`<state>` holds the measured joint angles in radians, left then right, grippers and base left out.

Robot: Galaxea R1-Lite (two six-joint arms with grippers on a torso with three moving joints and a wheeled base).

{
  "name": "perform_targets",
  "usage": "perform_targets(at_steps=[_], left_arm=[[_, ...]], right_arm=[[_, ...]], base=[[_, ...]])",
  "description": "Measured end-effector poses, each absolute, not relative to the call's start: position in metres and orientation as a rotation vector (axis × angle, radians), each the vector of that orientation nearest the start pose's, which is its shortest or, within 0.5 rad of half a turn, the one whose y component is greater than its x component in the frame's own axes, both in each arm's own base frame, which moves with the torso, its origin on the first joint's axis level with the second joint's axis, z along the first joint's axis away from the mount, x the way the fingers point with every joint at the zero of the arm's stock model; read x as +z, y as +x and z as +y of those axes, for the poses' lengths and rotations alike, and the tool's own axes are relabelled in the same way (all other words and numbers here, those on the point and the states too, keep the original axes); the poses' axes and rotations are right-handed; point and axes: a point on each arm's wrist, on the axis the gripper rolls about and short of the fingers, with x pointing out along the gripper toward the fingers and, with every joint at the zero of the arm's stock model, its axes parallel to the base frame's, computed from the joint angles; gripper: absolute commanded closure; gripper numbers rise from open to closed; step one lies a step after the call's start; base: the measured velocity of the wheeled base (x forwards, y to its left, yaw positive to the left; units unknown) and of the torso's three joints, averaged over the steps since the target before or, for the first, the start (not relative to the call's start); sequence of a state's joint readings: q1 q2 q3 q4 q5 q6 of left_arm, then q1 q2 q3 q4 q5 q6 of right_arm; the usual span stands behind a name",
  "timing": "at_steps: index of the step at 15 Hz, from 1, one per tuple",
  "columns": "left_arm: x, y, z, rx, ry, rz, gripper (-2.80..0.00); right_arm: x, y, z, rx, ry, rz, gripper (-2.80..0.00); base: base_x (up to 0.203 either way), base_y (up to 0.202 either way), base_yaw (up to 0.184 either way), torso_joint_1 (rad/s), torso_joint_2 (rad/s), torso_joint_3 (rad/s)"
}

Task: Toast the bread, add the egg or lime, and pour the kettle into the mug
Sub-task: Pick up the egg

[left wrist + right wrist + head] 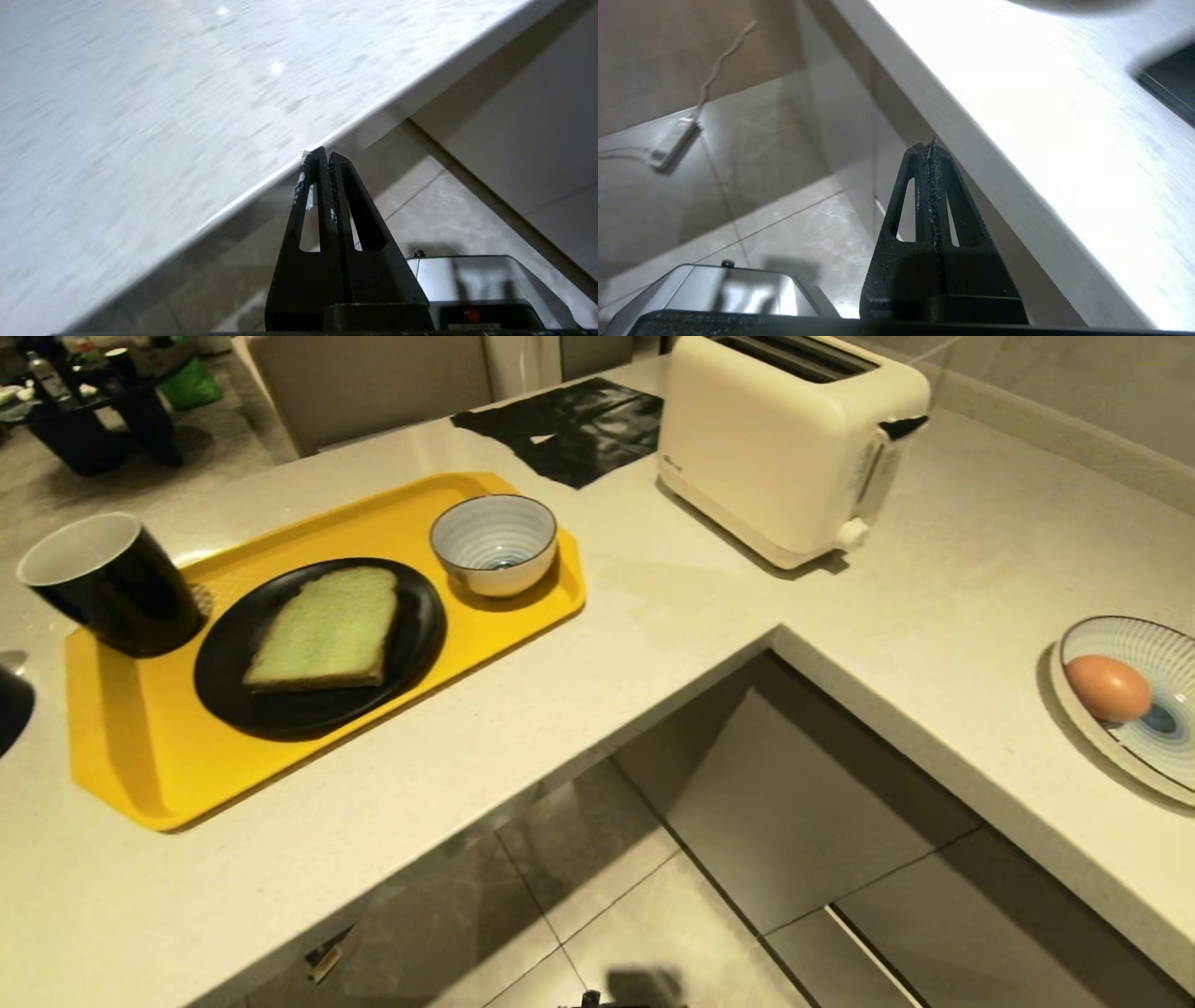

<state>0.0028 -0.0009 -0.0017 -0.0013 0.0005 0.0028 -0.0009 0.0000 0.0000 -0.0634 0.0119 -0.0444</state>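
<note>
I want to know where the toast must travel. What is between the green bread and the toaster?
In the head view, a blue-and-white striped bowl stands between the pale green bread slice and the cream plastic toaster, then bare pale countertop.

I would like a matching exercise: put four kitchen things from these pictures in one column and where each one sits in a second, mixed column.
Things:
1. bread
2. egg
3. mug
4. toaster

Places:
A. directly on the white counter
B. on the black plate
C. on the striped plate
D. at the yellow tray's left end

Pairs: 1-B, 2-C, 3-D, 4-A
</note>
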Motion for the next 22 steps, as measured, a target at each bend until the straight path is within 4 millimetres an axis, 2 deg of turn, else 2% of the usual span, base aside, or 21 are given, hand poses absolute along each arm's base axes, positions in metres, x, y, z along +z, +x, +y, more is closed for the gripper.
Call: perform_targets(at_steps=[12,20,22], left_arm=[[0.076,-0.023,0.0,0.007,0.003,-0.005,0.0],[0.076,-0.023,0.0,0.004,0.004,-0.004,0.0],[0.076,-0.023,0.0,0.004,0.003,-0.004,0.0]], right_arm=[[0.082,-0.023,0.0,0.005,-0.037,-0.064,0.0],[0.083,-0.023,0.0,-0.012,0.002,-0.07,0.0],[0.096,-0.025,0.0,-0.002,0.0,-0.069,0.0]], base=[[0.0,0.007,-0.165,0.003,0.0,0.002],[0.0,0.0,-0.009,0.0,0.0,0.0],[0.0,0.0,0.0,0.0,0.0,0.0]])
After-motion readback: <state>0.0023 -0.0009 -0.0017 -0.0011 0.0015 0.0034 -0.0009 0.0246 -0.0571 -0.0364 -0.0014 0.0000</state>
